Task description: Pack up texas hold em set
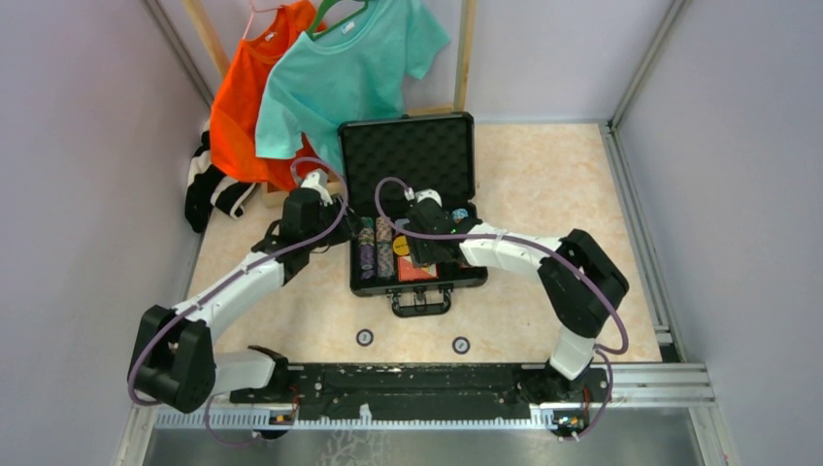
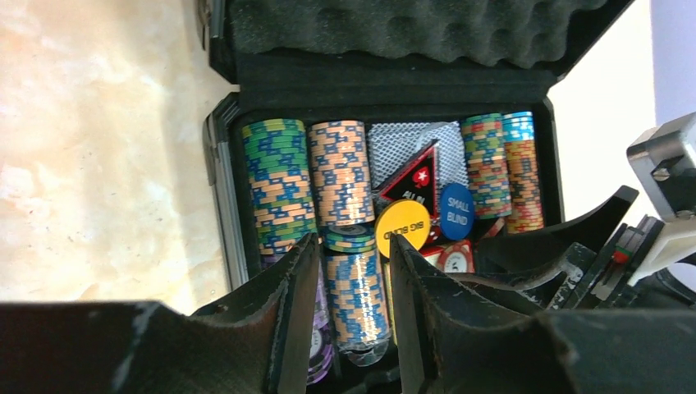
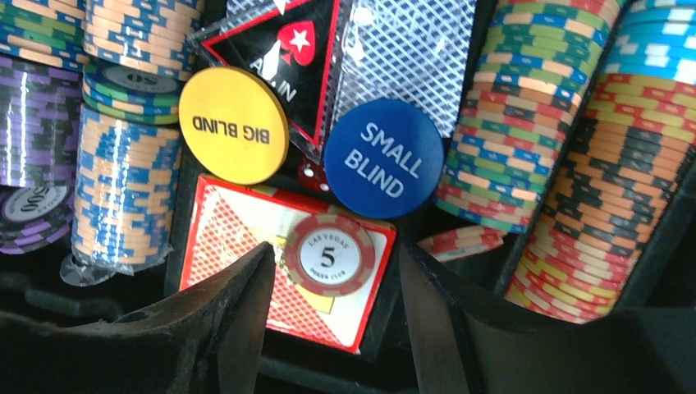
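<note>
Item: poker case, open, two pieces outstanding

Case (image 1: 417, 287): black, flat on the table (image 1: 543, 194), handle toward the arms, long axis running left to right. Lid (image 1: 408, 155) upright on the far side, foam showing.

Contents: chip rolls in rows at both ends. In the middle, a card box (image 3: 238, 238) with a 5 chip (image 3: 328, 254) lying flat on it. Just beyond sit a yellow button (image 3: 234, 125) and a blue button (image 3: 383, 158), edges nearly touching.

Left gripper (image 2: 351, 246): over the case's left half, jaws parted, hovering well above the chip rolls. It carries nothing.

Right gripper (image 3: 336, 254): over the middle, jaws spread, nothing held. The 5 chip lies directly below the gap.

Outstanding: two round pieces (chips or buttons, too small to say) flat on the table between the handle and the arm bases, well apart. One (image 1: 364, 337) is on the left arm's side, the other (image 1: 461, 345) on the right's.

Judgement: both lie behind the jaws, toward the bases, so each arm would draw back over the handle to the piece on its own side. The lid comes last.
</note>
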Robot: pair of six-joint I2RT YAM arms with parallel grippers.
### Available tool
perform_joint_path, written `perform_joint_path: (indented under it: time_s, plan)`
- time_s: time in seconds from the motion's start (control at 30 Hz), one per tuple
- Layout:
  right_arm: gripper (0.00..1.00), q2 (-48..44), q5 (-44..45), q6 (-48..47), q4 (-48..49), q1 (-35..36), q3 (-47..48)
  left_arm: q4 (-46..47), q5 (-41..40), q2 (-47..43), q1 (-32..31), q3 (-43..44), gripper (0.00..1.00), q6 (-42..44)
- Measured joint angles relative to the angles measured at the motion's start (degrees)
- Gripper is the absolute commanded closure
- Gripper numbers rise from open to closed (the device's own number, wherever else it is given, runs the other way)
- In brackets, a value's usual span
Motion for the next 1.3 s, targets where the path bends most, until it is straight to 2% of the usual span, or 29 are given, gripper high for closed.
perform_joint_path:
  time_s: [0.37, 0.7, 0.77, 0.97, 1.3]
  plan:
    - [0.38, 3.7, 0.4, 0.0, -0.7, 0.3, 3.0, 1.1, -0.8, 2.6, -0.3, -1.1, 0.54, 0.3]
    - [0.52, 3.9, 3.2, 0.0, -1.4, 1.0, 3.0, 1.4, -0.3, 2.5, -0.4, -1.1, 0.52, 0.4]
    - [0.51, 3.9, 3.5, 0.0, -1.5, 1.0, 3.0, 1.4, -0.2, 2.5, -0.5, -1.1, 0.52, 0.4]
    - [0.38, 3.9, 3.7, 0.3, -1.7, 1.4, 3.0, 1.5, 0.3, 2.4, -0.6, -1.1, 0.52, 0.4]
    - [0.36, 3.7, 3.7, 0.3, -2.0, 2.3, 3.0, 1.5, 0.7, 2.3, -0.9, -1.2, 0.51, 0.4]
